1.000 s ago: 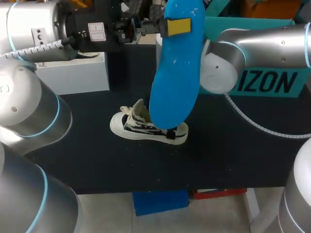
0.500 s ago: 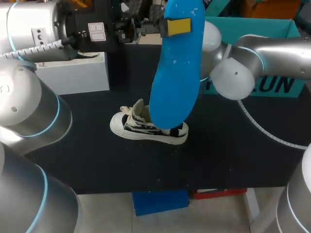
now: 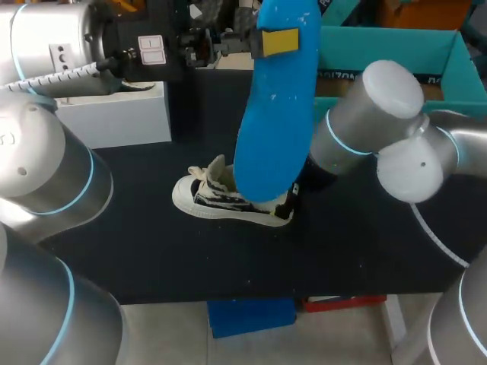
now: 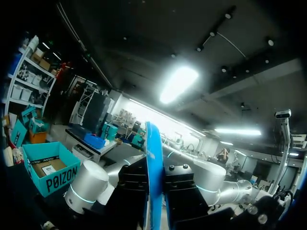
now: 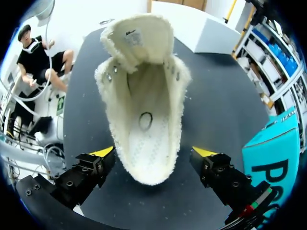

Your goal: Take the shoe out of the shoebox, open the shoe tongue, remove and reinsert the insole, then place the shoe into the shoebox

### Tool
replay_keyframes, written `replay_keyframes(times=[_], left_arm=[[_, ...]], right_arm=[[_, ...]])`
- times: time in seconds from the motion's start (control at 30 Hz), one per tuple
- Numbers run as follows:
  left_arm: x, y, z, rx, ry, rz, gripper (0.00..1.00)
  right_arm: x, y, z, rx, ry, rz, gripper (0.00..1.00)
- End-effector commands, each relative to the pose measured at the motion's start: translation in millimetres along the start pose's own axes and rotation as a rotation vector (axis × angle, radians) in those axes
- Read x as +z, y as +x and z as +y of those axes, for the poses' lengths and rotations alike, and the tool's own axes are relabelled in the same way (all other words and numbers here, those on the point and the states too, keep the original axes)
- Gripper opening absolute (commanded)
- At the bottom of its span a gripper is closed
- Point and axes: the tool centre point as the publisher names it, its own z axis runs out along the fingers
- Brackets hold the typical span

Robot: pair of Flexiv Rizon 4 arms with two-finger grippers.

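The left tool (image 4: 154, 194) is gripping the blue insole (image 3: 274, 106) edge-on between its dark fingers and holding it upright, high above the counter (image 3: 137, 251). I'd say this is keeping it clear of the shoe while leaving its lower end pointing down toward the opening.

The shoe (image 5: 144, 96) is sitting on its sole near the middle of the counter, outside the teal shoebox (image 3: 396, 53), which is standing at the far right behind the right arm. The tongue (image 5: 136, 36) is folding forward and away from the mouth, so the fleecy lining and the bare footbed are showing. That bare footbed fits the insole being out of the shoe.

The right tool (image 5: 153, 158) is hovering over the heel end with its yellow tips spread wide, one on each side of the heel. Neither tip appears to be touching, so it is gripping nothing. Judging by that straddling pose, it is getting ready to pinch the heel and steady the shoe so the insole can be fed back in. Reinsertion and the return to the shoebox are not yet done.
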Motion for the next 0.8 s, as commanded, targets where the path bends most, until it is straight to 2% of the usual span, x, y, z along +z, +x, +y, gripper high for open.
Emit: replay_keyframes(times=[0.03,0.37,0.8], left_arm=[[1.2,0.4,0.3,-0.001,-0.001,-0.004,0.0],[1.2,0.4,0.3,-0.001,-0.001,-0.004,0.0],[1.2,0.4,0.3,-0.001,-0.001,-0.004,0.0]], right_arm=[[-1.6,2.1,-8.3,0.002,-0.213,0.0,1.0],[4.1,5.0,-12.0,0.003,-0.331,0.019,1.0],[12.4,10.7,-15.8,0.009,-0.399,0.038,1.0]])
